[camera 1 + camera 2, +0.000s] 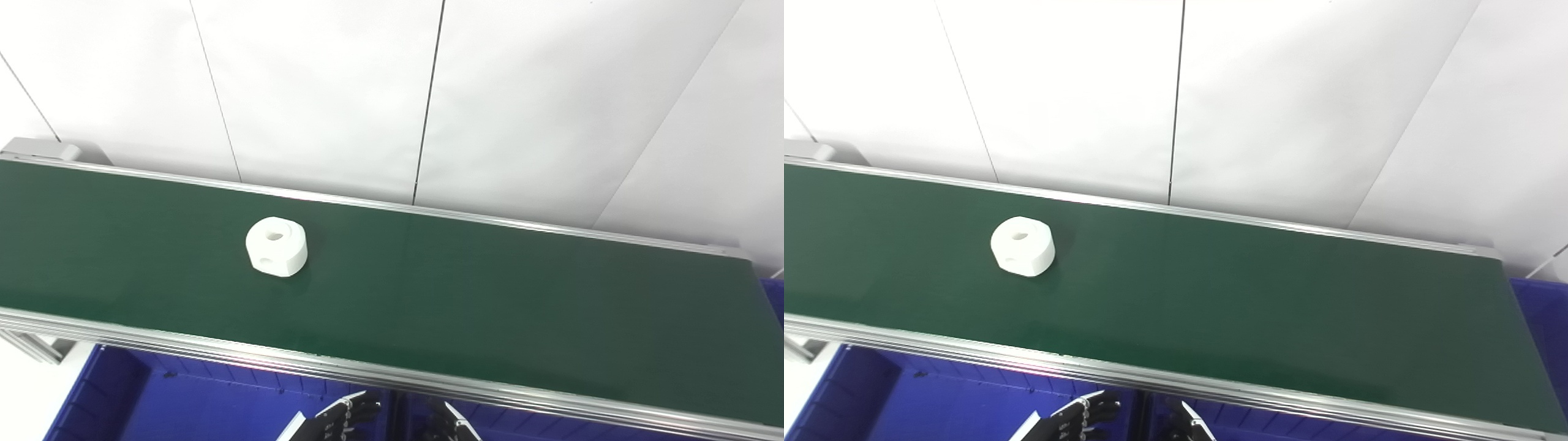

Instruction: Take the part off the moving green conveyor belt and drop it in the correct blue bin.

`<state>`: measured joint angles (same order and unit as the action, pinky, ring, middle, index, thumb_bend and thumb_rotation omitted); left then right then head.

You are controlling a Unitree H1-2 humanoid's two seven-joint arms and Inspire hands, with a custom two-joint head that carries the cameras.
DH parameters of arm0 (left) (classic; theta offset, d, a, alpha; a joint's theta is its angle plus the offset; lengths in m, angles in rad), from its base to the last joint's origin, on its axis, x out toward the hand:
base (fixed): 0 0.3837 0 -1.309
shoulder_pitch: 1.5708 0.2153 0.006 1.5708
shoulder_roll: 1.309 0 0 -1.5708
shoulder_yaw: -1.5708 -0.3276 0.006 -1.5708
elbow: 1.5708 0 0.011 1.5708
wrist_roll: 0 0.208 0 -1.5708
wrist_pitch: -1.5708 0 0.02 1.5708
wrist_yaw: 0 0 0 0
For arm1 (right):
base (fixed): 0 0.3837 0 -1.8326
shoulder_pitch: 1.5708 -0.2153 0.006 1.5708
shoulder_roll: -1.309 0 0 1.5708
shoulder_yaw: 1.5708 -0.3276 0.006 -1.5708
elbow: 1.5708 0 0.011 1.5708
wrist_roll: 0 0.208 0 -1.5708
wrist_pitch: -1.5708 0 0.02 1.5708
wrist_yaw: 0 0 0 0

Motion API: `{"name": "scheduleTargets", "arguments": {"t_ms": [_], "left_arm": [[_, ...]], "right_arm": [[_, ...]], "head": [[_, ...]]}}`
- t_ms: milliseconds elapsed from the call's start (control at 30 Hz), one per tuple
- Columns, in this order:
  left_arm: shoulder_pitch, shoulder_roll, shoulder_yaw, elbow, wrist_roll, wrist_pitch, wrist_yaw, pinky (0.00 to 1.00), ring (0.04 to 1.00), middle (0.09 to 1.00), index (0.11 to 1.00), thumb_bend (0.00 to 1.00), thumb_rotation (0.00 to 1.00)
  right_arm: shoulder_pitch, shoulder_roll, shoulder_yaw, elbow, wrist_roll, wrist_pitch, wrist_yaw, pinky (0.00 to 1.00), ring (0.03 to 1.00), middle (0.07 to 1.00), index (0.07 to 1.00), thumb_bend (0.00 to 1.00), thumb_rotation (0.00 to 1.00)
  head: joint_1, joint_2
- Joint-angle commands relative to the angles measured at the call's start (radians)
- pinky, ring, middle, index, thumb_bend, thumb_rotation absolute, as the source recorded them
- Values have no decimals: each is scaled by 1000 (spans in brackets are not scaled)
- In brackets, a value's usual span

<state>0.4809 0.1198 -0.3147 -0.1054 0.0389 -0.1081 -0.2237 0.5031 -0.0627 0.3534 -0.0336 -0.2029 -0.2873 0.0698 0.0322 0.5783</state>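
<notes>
A white panelled wall (520,92) fills the upper half of the frame, split by thin dark seams.

Below it the green belt (490,306) runs as a wide band from the left edge down toward the right edge, sloping slightly lower on the right. Silver rails (429,383) border it along its far and near sides, and a grey end housing (49,149) shows at the upper left, just behind the far rail.

Blue bins lie under the near rail. The left bin (202,404) fills the lower left of the frame, with a dark divider between it and a second bin (551,429) toward the lower centre and right. A further strip of blue (773,300) shows at the right edge, beyond the belt's end.

The part (277,246), a white rounded block with a hole in its top and another in its side, sits on the belt left of centre, about midway between the two rails, touching nothing else.

At the bottom centre, below the near rail and over the bins, only dark fingertips show. The left robot hand (343,416) has its fingers a little apart and holds nothing. The right robot hand (450,422) is mostly cut off by the frame edge; whether it is spread or pressed together I cannot tell. Both are well apart from the part.
</notes>
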Motion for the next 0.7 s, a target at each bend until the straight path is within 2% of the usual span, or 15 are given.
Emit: {"name": "scheduleTargets", "arguments": {"t_ms": [0,67,133,167,233,333,433,533,633,667], "left_arm": [[7,1,-8,-58,-29,-51,-19,782,854,842,840,837,549],[15,9,-17,-96,-53,-54,-33,782,853,839,839,835,534],[28,25,-34,-176,-98,-53,-61,764,846,842,842,859,514],[37,31,-44,-228,-128,-43,-72,762,844,841,841,867,509],[43,34,-60,-328,-184,-19,-83,730,812,813,799,904,435],[7,32,-64,-455,-218,25,-77,706,787,791,777,947,380],[-113,34,-21,-536,-201,64,-65,657,767,789,772,993,365],[-242,53,36,-537,-168,78,-67,661,786,809,771,1000,260],[-398,74,90,-494,-15,85,-54,632,765,800,757,1000,209],[-451,84,100,-471,43,80,-53,623,757,796,763,1000,214]], "right_arm": [[0,8,4,-16,13,-51,0,843,898,912,891,933,969],[2,6,4,-19,13,-48,2,845,897,911,892,931,968],[3,3,2,-21,17,-43,5,854,899,911,895,917,976],[3,2,1,-19,19,-42,5,857,899,912,896,914,976],[-3,-1,-1,-9,19,-42,6,859,904,915,899,905,980],[-12,-2,-3,4,25,-38,10,871,911,922,903,900,987],[-23,0,-3,14,18,-31,9,865,909,923,909,900,999],[-35,1,-2,24,2,-34,5,884,921,929,915,893,1000],[-43,3,-5,41,19,-29,10,886,928,939,923,880,1000],[-45,3,-7,46,26,-27,12,860,919,941,927,886,1000]], "head": [[1,4],[1,5],[5,6],[8,6],[17,1],[22,-3],[27,-7],[30,-9],[33,-12],[33,-12]]}}
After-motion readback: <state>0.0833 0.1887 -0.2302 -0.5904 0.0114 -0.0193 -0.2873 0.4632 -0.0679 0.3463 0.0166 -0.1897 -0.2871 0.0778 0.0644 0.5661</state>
